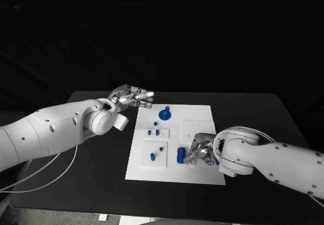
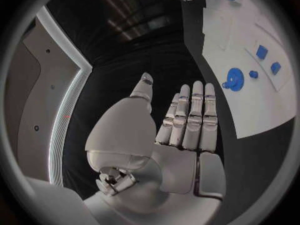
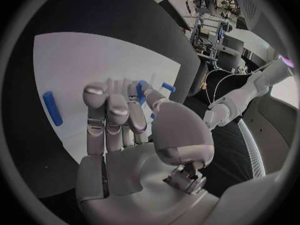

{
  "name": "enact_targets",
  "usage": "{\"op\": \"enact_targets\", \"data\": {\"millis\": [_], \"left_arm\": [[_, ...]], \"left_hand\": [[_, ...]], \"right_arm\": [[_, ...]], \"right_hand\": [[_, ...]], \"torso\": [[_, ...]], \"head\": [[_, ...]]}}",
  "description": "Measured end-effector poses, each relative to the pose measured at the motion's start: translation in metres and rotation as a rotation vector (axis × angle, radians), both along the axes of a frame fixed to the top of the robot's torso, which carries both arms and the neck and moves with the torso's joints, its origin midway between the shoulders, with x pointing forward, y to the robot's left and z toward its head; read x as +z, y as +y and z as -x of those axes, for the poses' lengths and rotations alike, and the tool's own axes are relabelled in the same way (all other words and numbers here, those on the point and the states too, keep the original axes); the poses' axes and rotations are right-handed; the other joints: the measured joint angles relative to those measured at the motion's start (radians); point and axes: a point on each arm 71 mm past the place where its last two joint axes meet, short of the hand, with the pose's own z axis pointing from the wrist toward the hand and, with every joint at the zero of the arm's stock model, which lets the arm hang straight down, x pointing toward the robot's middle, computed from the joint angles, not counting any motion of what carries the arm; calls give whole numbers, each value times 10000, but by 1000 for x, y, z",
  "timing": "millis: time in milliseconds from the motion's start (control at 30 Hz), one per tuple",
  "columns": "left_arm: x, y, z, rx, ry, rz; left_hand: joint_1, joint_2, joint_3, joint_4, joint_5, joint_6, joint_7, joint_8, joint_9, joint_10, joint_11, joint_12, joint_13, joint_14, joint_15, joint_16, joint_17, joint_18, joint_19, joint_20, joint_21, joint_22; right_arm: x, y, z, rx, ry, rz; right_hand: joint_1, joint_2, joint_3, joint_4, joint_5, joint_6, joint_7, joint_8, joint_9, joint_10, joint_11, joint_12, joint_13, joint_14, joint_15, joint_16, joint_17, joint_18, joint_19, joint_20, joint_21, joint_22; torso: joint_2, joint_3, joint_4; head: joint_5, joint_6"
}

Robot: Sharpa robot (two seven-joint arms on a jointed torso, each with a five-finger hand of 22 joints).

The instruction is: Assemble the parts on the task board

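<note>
Working over the board (image 1: 195,176), we keep our right hand (image 1: 200,152) low at its near right part, fingers curled at a small white part (image 3: 142,91), likely so it can be set into a seat. Just beside that hand lies a blue peg (image 1: 181,154), flat on the board. Our left hand (image 1: 134,98) hovers off the board's far left corner, fingers straight, together and holding nothing, probably waiting clear of the work. A blue gear (image 1: 165,114) sits near the board's far edge, with small blue pieces (image 1: 157,132) between it and the near edge, not yet assembled by our reckoning.
</note>
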Motion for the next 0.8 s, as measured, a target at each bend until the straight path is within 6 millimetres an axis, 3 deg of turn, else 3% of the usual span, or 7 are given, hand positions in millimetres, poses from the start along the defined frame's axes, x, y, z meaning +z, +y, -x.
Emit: {"op": "enact_targets", "data": {"millis": [300, 467, 533, 700, 800], "left_arm": [[0, 0, 0, 4, 10, -9], [0, 0, 0, 3, 16, -15], [0, 0, 0, 3, 16, -18], [0, 1, 0, -5, 16, -58], [0, 1, 0, -10, 13, -93]], "left_hand": [[0, 0, 0, 0, 0, 0, 0, 0, 0, 0, 0, 0, 0, 0, 0, 0, 0, -1, 0, 0, 0, 0], [0, 0, 0, 0, 0, 0, 0, 0, 0, 0, 0, 0, 0, 0, 0, 0, 0, -1, 0, 0, 0, 1], [0, 0, 0, 0, 0, 0, 0, 0, 0, 0, 0, 0, 0, 0, 0, 0, 0, 0, 0, 0, 0, 0], [0, 0, 0, 0, 0, 0, 0, 0, 0, 0, 0, 0, 3, 0, 0, 0, 0, 0, 0, 0, 0, 1], [0, 0, 0, 0, 0, 0, 0, 0, 0, 0, 0, 0, 8, 0, 0, 0, 0, -1, 0, 0, 0, 1]], "right_arm": [[-2, -1, -1, -65, -51, 80], [-3, -2, -2, -79, -25, 97], [-5, -2, -2, -101, -2, 114], [-9, -5, -2, -167, 82, 172], [-10, -5, -2, -175, 96, 175]], "right_hand": [[-108, 24, 122, 122, 48, 31, -31, 0, 35, 36, -35, 0, 0, 30, -29, 0, -17, 1, 0, 0, 34, 6], [-218, -1, 336, 206, 1054, 33, -33, 0, 41, 36, -36, 0, 0, 30, -29, 0, -41, 0, 0, 1, 34, 6], [-384, -45, 770, 150, 1590, 33, -33, 0, 49, 36, -36, 0, 0, 30, -29, 0, -47, 0, 0, 1, 34, 6], [-673, -125, 1966, -177, 1626, 71, 4, 1, 136, 36, -36, 0, 0, 30, -29, 0, -70, 1, 0, 1, 34, 6], [-724, -174, 2045, -158, 1751, 72, 3, 1, 149, 36, -35, 0, 0, 30, -29, 0, -75, 0, 0, 1, 34, 6]], "torso": [[0, 0, 6], [-1, 0, 5], [-2, 1, 5], [-3, 0, 6], [-3, 0, 6]], "head": [[-9, -20], [-9, -32], [-9, -35], [0, -50], [8, -55]]}}
